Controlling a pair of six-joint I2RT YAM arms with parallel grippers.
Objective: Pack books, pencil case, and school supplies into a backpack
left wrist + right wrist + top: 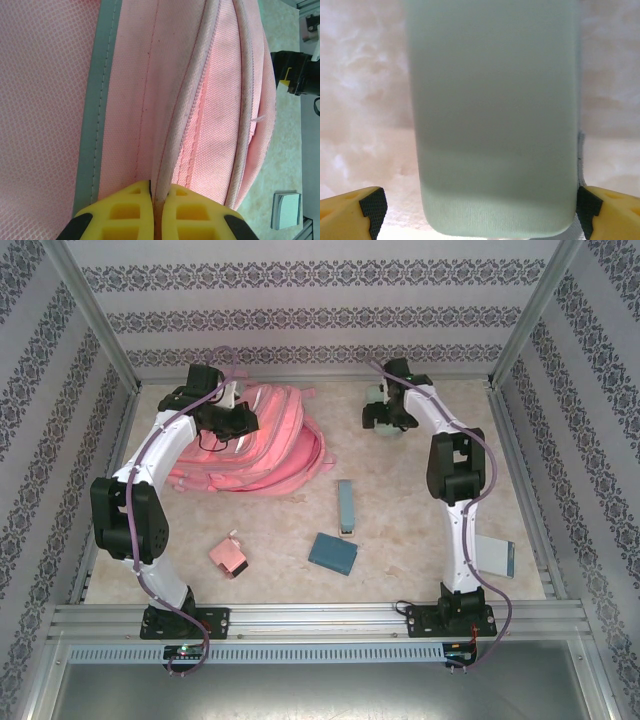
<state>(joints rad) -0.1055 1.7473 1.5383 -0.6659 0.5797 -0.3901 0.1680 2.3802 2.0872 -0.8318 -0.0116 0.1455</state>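
A table [400, 570] with a pale beige, marbled top is taking up the middle of the top view. Three walls are standing around it, each carrying horizontal bands of dark floral print on white: a back wall [320, 300], a left wall [40, 440] and a right wall [600, 440]. Two silver posts are rising at the far corners, one on the left [93, 315] and one on the right [538, 310]. A silver rail [320, 620] is running across the table's near edge. Just below it, a grey slotted strip [320, 652] is lying parallel. A dull grey sheet [320, 695] is stretching beneath that strip.
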